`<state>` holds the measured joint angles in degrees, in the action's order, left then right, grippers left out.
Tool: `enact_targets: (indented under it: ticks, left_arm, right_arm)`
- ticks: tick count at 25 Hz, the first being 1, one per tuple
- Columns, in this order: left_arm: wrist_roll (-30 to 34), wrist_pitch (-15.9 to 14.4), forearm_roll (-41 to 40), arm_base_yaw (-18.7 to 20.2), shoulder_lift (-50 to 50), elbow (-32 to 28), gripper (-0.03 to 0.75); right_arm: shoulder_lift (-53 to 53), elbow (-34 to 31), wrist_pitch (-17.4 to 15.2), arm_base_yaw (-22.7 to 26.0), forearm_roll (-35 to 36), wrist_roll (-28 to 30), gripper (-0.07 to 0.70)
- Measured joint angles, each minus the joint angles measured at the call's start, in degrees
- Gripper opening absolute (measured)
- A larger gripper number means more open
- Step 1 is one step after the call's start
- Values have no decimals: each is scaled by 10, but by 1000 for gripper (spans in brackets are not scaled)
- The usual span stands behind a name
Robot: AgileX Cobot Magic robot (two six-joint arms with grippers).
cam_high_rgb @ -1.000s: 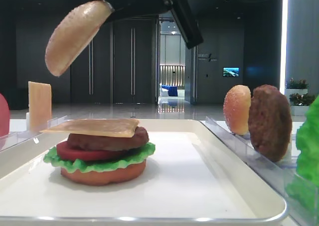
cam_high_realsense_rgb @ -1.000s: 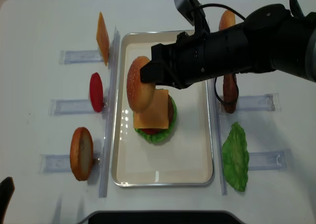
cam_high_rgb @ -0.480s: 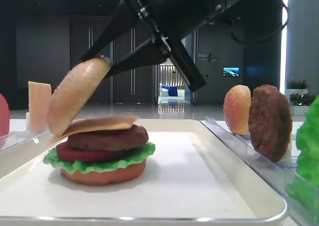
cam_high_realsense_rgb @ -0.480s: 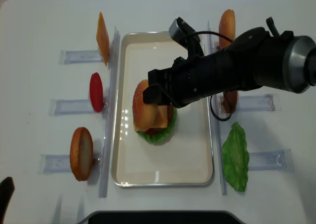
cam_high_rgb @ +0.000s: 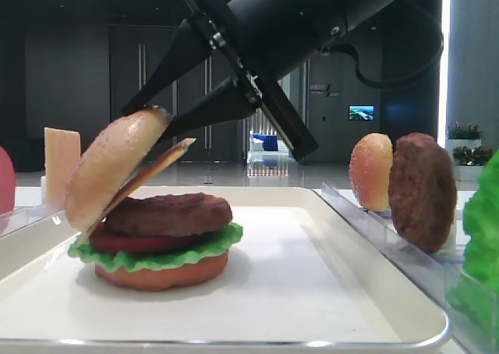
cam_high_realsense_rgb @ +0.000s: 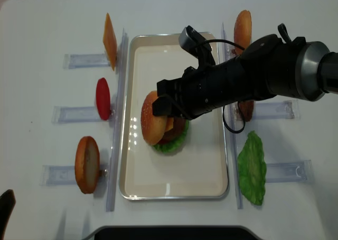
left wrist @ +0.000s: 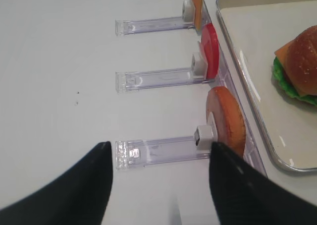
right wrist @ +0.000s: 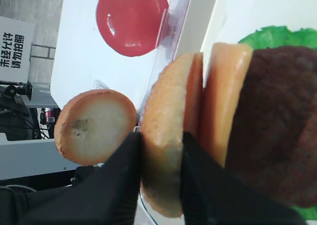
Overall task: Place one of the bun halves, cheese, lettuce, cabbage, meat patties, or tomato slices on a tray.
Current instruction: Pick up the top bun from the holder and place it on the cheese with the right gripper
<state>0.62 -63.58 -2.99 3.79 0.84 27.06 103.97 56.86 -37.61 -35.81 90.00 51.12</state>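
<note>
step: looks like the bun top is being set onto the stack, so I'd call this the capping step, nearly done but not landed.

right gripper: the right gripper is clamped on the bun top's edge, one black finger on the seeded side and one on the flat side (clear in the wrist view).

bun: held steeply tilted, almost on edge, at the left side of the stack, over the tray. Its lower rim sits down by the lettuce, not up on top.

cheese: the cheese is tipped up at an angle, leaning against the bun's flat underside rather than lying flat on the patty. In the wrist view it stands sandwiched between bun and patty.

stack: bottom bun, lettuce, tomato, patty, all on the tray and looking square.

next move: my guess is the bun has to roll flat and shift toward the middle of the patty so the cheese drops back down under it, then let go. If it's released as it stands, I'd expect the bun to slide off the left side.

left gripper: the left gripper hangs well off to the side over the racks, fingers spread apart, holding nothing.

spares: another bun, tomato slice and cheese slice stand in the left racks.
</note>
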Motion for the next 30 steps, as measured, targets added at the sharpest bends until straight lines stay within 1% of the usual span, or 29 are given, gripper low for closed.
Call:
enact_targets:
  ticks: [6, 9, 11, 16, 18, 22, 24, 26, 29, 30]
  left_arm:
    - [0, 0, 0, 0, 0, 0, 471]
    - [0, 0, 0, 0, 0, 0, 471]
    - [0, 0, 0, 0, 0, 0, 471]
    - [0, 0, 0, 0, 0, 0, 471]
    - [0, 0, 0, 0, 0, 0, 471]
    - [0, 0, 0, 0, 0, 0, 471]
    - [0, 0, 0, 0, 0, 0, 471]
    - [0, 0, 0, 0, 0, 0, 471]
    - [0, 0, 0, 0, 0, 0, 471]
    - [0, 0, 0, 0, 0, 0, 471]
  right_arm:
    - [0, 0, -2, 0, 1, 11, 167]
    - [0, 0, -10, 6, 1, 12, 166]
    - [0, 0, -23, 16, 0, 12, 166]
    - [0, 0, -72, 47, -3, 25, 168]
    - [0, 0, -79, 56, -8, 26, 216]
    - [1, 0, -75, 62, -19, 26, 403]
    - [1, 0, -73, 62, -24, 26, 460]
    - [1, 0, -70, 63, -31, 26, 489]
    - [1, 0, -66, 69, -44, 26, 501]
    - [1, 0, -58, 72, -52, 23, 503]
